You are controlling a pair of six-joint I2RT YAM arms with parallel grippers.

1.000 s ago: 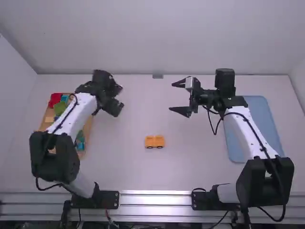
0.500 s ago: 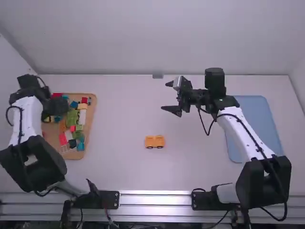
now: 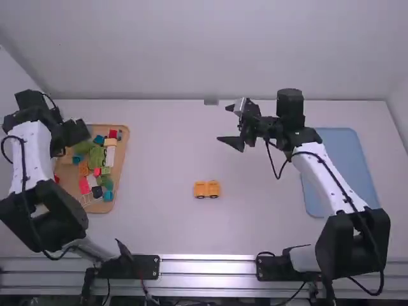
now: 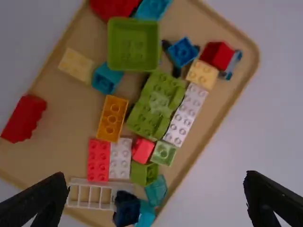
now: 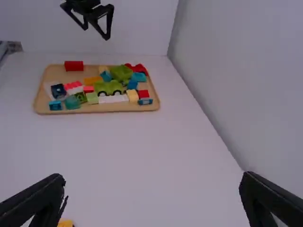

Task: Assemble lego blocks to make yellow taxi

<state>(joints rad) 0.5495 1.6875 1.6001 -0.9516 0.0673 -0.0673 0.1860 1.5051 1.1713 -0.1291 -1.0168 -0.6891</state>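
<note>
The left hand [image 3: 72, 140] has swung to the tray [image 3: 119, 163] — spread wide, high above the blocks [image 4: 157, 106].

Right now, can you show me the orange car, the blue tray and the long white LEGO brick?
Orange car [image 3: 207, 190]: high view, middle of its body, above the wheels.
Blue tray [image 3: 349, 159]: high view, its bare flat surface.
Long white LEGO brick [image 4: 185, 115]: left wrist view, middle of its studded top.
</note>
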